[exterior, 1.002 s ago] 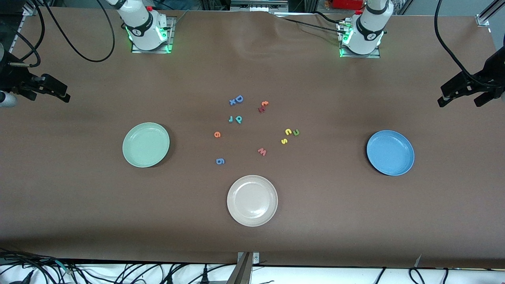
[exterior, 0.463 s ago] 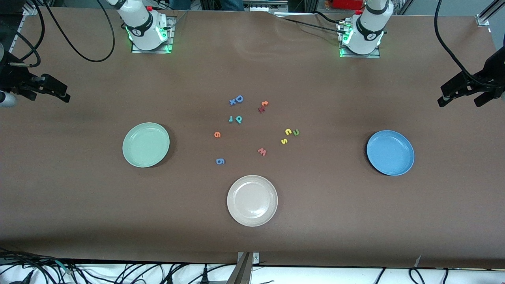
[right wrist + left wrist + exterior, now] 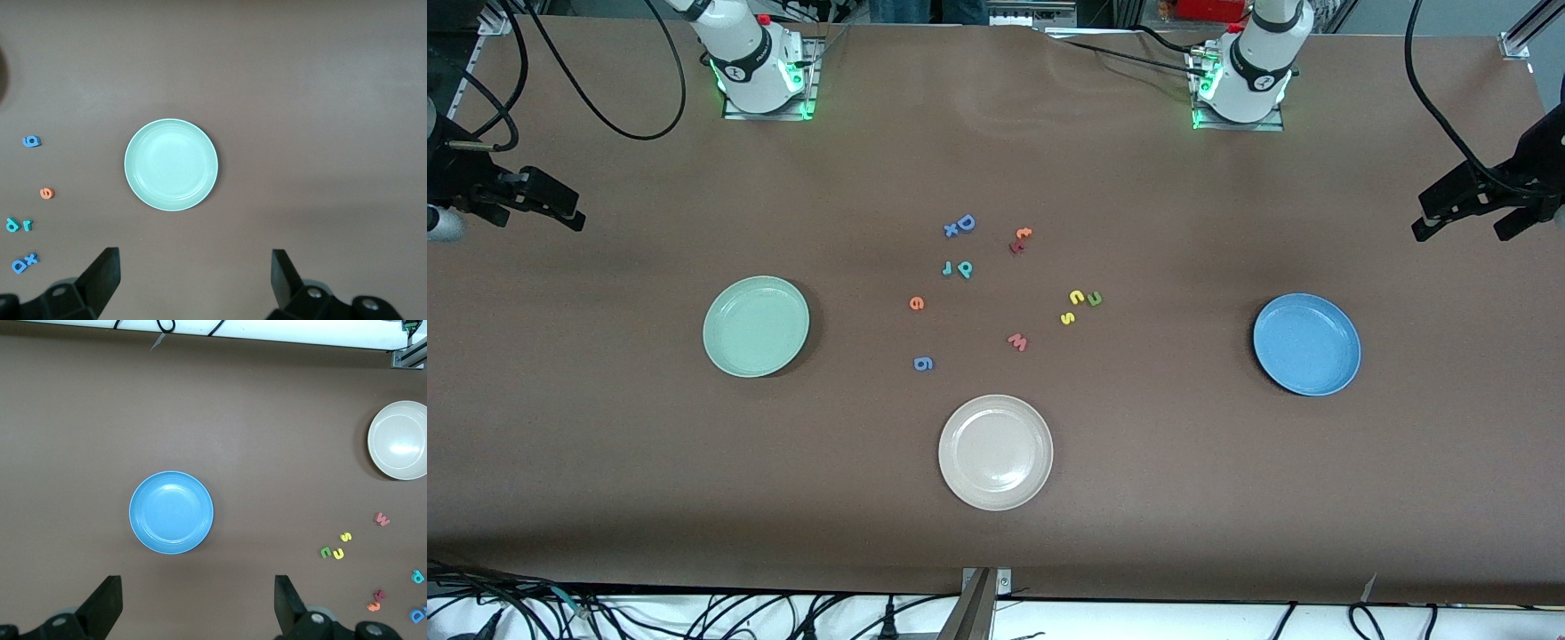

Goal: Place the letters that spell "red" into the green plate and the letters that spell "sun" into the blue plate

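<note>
We read both arms as waiting, with nothing carried. The left gripper (image 3: 197,600) hangs over bare brown table (image 3: 1227,498) toward the left arm's end, its jaws spread wide and empty. The right gripper (image 3: 193,277) hangs likewise over the right arm's end, jaws wide and empty.

The coming move turns on which cluster lies toward which arm. All the letters lie flat in the middle of the front frame, well apart from both grippers.
- **"red":** the tiny teal "r" (image 3: 947,268) and the tiny teal "d" (image 3: 965,268) sit just beside each other. The tiny orange "e" (image 3: 916,303) lies near them, lower in the frame. This group lies on the side of the round pale mint-green plate (image 3: 716,302), so we judge the right arm the nearer one for it.
- **"sun":** the tiny yellow "u" (image 3: 1077,297) and the tiny dark green "n" (image 3: 1094,299) sit just beside each other. The tiny yellow "s" (image 3: 1067,318) is just below them in the frame. They lie on the side of the round mid-blue plate (image 3: 1267,320), so they suit the left arm.

Each letter is small, so we expect either gripper must come straight down over it.

Both task plates hold nothing, and so does the round off-white beige plate (image 3: 951,427) at the lower centre. The blue "g" (image 3: 923,363), the pinkish-red "w" (image 3: 1017,341) and the larger blue capital "D" (image 3: 965,222) are decoys to leave alone
</note>
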{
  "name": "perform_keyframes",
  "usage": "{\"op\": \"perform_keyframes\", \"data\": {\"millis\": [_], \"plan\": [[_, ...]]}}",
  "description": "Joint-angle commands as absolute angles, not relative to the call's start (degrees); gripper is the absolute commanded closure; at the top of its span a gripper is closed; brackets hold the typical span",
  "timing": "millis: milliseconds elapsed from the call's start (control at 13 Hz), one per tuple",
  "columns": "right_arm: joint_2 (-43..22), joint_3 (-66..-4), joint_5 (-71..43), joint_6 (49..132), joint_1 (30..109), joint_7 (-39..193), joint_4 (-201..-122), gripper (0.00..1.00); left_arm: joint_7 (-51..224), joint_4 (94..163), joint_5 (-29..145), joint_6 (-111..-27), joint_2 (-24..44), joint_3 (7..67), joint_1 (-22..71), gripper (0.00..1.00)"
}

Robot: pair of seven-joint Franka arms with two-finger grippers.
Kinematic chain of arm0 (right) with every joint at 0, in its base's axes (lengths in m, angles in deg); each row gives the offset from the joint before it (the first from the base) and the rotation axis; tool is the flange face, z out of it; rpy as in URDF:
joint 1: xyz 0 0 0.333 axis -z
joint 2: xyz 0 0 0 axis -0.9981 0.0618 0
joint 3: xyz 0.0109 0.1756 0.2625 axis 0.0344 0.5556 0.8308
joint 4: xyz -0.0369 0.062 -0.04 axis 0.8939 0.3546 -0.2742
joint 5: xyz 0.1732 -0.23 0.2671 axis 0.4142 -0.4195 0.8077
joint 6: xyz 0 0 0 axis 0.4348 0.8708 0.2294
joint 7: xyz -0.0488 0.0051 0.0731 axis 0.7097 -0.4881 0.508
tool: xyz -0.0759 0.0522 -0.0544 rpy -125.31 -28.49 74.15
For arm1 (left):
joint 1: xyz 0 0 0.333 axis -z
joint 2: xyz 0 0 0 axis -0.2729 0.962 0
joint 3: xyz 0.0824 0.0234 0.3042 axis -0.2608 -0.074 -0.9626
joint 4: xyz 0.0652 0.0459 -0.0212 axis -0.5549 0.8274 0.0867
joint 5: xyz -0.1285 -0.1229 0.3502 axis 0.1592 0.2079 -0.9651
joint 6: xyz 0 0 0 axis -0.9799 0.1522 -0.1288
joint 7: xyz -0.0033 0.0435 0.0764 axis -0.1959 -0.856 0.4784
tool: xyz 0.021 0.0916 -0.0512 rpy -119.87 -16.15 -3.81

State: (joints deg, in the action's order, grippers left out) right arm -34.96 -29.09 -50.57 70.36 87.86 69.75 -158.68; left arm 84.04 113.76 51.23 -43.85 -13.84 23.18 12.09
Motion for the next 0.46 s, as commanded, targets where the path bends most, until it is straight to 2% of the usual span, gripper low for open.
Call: {"op": "perform_keyframes", "data": {"millis": [0,385], "plan": [[-35.49,-28.63,-50.79,69.43,88.57,70.32,-158.74,0.00,84.54,113.23,50.75,-43.45,-13.97,23.05,12.41,0.00],[-35.49,-28.72,-50.79,68.89,88.57,70.41,-158.74,0.00,84.54,113.23,50.75,-43.45,-13.97,23.14,12.41,0.00]]}}
